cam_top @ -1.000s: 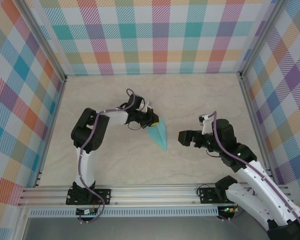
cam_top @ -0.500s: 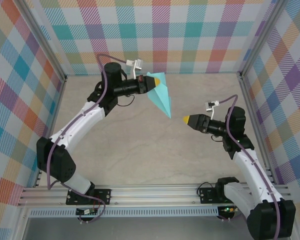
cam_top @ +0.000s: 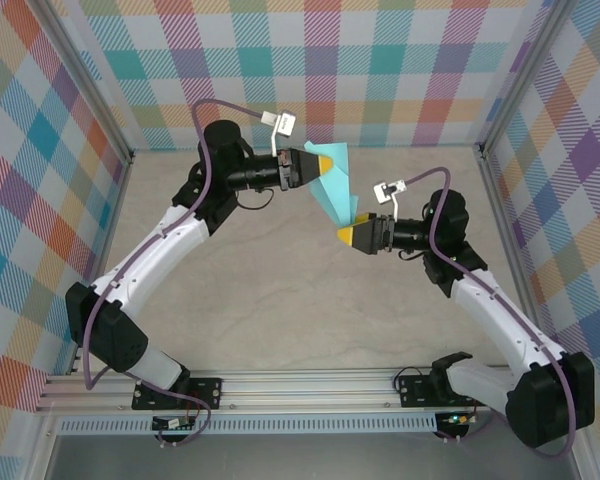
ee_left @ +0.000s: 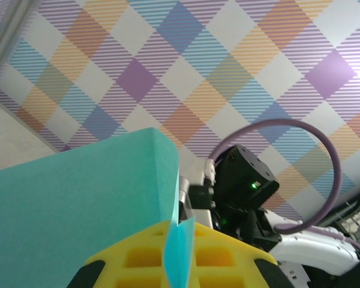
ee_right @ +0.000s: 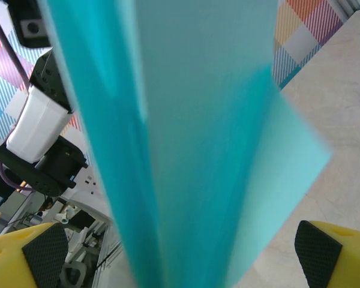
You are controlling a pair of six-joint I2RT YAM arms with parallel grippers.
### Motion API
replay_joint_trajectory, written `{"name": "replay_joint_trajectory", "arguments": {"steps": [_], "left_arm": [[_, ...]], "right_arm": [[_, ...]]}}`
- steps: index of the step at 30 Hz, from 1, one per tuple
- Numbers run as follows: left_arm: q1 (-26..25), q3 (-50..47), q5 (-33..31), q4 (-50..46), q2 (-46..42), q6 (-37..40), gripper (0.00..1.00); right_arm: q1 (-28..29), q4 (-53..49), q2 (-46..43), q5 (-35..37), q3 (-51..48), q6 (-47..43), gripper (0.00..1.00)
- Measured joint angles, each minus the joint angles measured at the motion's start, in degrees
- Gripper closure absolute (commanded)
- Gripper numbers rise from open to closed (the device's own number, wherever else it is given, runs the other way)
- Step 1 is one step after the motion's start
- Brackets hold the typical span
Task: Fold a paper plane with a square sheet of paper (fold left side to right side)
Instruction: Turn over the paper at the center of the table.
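The paper plane is the 1 piece of paper you have here, a light turquoise dart held up in the air above the table, which is boxed in by 3 plaid walls. You have 2 grippers at it, 1 at each end. Your left gripper is clenched on the wide end, close to the back wall. In the left wrist view the paper plane has its folded edge pinched between the 2 yellow fingers. The pointed end slants down towards your right gripper, which meets it at the tip. In the right wrist view that gripper is released. Its 2 yellow fingers stand far apart at the lower corners, with the folded layers of the paper plane between them, and you cannot tell whether either pad touches the paper
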Motion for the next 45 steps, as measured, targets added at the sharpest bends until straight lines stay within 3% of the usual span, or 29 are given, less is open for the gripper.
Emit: {"name": "replay_joint_trajectory", "arguments": {"steps": [11, 13, 14, 17, 18, 20, 25, 29, 34, 39, 45], "left_arm": [[-0.44, 1.68, 0.42, -3.41, -0.17, 0.87, 1.0], [-0.44, 1.75, 0.39, -3.87, -0.02, 1.16, 0.93], [-0.44, 1.92, 0.37, -4.46, 0.09, 1.49, 0.83], [-0.46, 2.82, -0.42, -7.52, 0.33, 3.5, 0.75], [-0.46, 3.26, -0.96, -9.07, 0.33, 4.7, 0.62], [-0.48, 4.15, -2.27, -12.04, 0.31, 7.1, 0.45], [-0.5, 4.52, -10.05, -22.21, -1.99, 14.56, 0.29], [-0.5, -1.84, -23.17, -25.79, -11.26, 18.71, 0.25], [-0.5, -14.03, -38.12, -23.69, -28.76, 19.06, 0.21], [-0.52, -21.88, -51.52, -20.85, -40.63, 19.04, 0.19], [-0.55, -24.06, -59.08, -21.0, -43.3, 19.04, 0.19]], "right_arm": [[0.13, -5.07, 0.79, 1.44, 4.55, -5.77, 0.49], [0.22, -6.43, 0.79, 1.6, 4.79, -6.62, 0.59], [0.24, -7.39, 0.79, 1.84, 4.9, -7.39, 0.63], [0.33, -11.3, 0.79, 2.95, 5.49, -9.92, 0.75], [0.37, -12.83, 0.79, 3.54, 5.73, -10.99, 0.77], [0.68, -16.26, 0.72, 5.18, 6.19, -13.49, 0.81], [2.25, -26.29, 0.17, 11.72, 7.45, -20.52, 0.83], [6.16, -37.4, 0.2, 23.93, 11.26, -26.93, 0.84], [18.34, -52.33, 4.48, 49.79, 20.61, -30.95, 0.85], [29.94, -69.22, 20.11, 77.46, 31.91, -26.88, 0.85], [36.92, -87.36, 42.56, 97.0, 42.95, -18.73, 0.86]]}}
